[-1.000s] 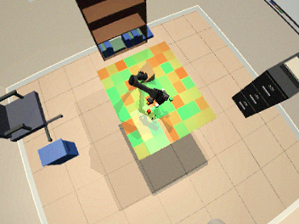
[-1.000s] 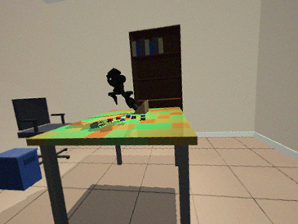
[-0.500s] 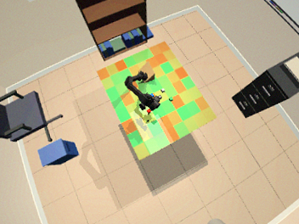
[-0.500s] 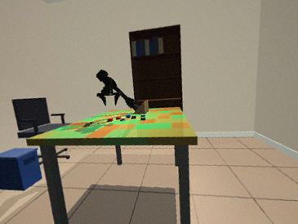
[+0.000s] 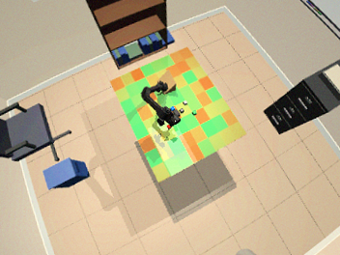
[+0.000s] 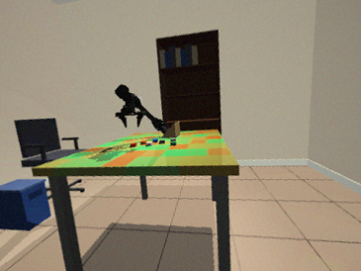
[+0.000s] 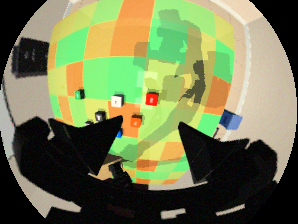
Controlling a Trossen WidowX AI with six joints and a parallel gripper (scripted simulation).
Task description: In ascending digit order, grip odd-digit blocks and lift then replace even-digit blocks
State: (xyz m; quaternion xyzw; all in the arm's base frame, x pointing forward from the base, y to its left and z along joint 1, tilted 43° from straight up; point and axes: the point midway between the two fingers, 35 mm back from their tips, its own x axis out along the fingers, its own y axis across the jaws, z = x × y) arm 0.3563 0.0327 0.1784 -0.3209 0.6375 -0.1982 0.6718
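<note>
My gripper point(image 6: 132, 126) point(image 7: 150, 121) is open and empty, high above the table point(image 5: 229, 131) point(image 6: 198, 160). In the wrist view a red block point(image 7: 152, 99) point(image 5: 169, 127) point(image 6: 133, 145) lies ahead of the gap between the fingers. An orange block point(image 7: 136, 121) point(image 6: 143, 142) is near the left fingertip. A white block point(image 7: 117, 101) point(image 6: 149, 144), a black block point(image 7: 100, 116) and a green block point(image 7: 79, 94) point(image 5: 194, 112) lie farther left. A blue block point(image 7: 119, 134) point(image 5: 173, 108) point(image 6: 155, 140) and another dark block point(image 7: 89, 123) are partly hidden by the left finger. The digits are too small to read.
A brown wedge-shaped object point(image 5: 168, 82) point(image 6: 172, 129) stands beside the arm's base. The arm's shadow falls across the tabletop around the red block. A bookcase point(image 5: 129, 15) point(image 6: 191, 89), a chair, a blue bin point(image 5: 65, 173) point(image 6: 20, 205) and a cabinet stand off the table.
</note>
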